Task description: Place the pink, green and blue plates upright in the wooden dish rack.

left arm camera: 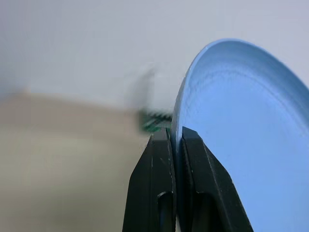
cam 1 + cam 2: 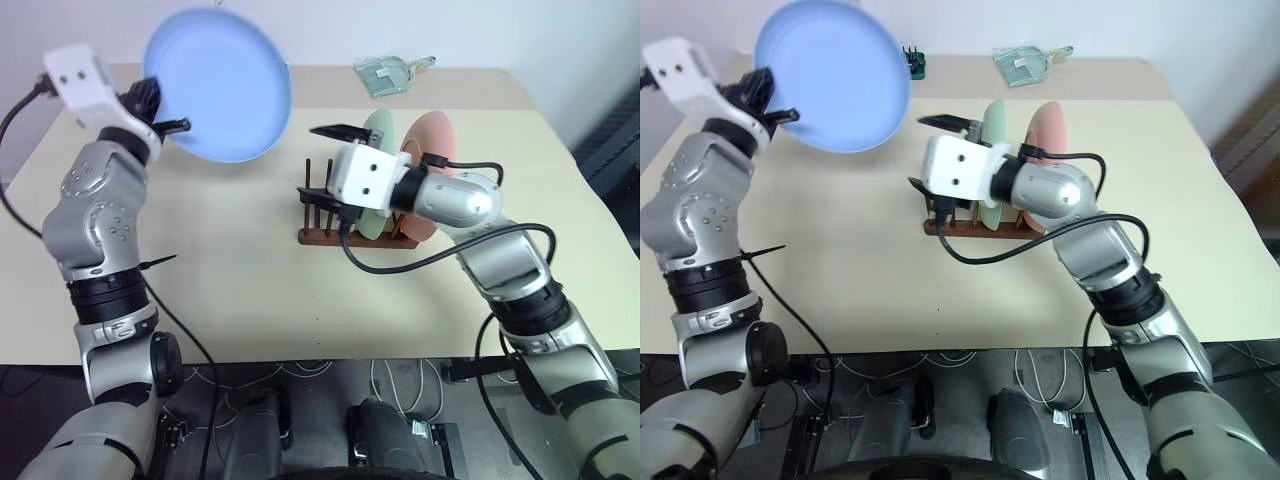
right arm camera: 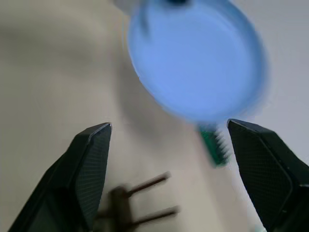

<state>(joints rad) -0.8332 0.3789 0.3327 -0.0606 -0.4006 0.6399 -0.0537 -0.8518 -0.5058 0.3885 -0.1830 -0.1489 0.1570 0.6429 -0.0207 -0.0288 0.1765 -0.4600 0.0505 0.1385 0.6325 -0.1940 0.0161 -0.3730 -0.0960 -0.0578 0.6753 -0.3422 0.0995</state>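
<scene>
- Here, in the left eye view, the small dark brown wooden dish rack (image 2: 345, 232) with its thin upright pegs stands near the middle of the beige bench (image 2: 240, 290). A pale green round plate (image 2: 378, 135) and a pink round plate (image 2: 432, 140) stand upright in the rack, the pink one on the side of the green one away from the left arm.
- The left tool (image 2: 168, 112) pinches the rim of a light blue round plate (image 2: 218, 85), held in the air well above the bench, up and to the robot's left of the rack.
- The right tool (image 2: 322, 165) hangs just over the rack's free pegs, its fingers spread, nothing between them.
- In the right eye view, a small dark green bit holder (image 2: 912, 63) sits on the bench behind the rack, near the far edge; a pale green dustpan (image 2: 1025, 63) lies there too.
- In the left wrist view, the two black fingers (image 1: 154, 193) are pressed onto the blue plate's edge.
- In the right wrist view, the spread fingers (image 3: 87, 169) frame the blue plate, with rack pegs below.
</scene>
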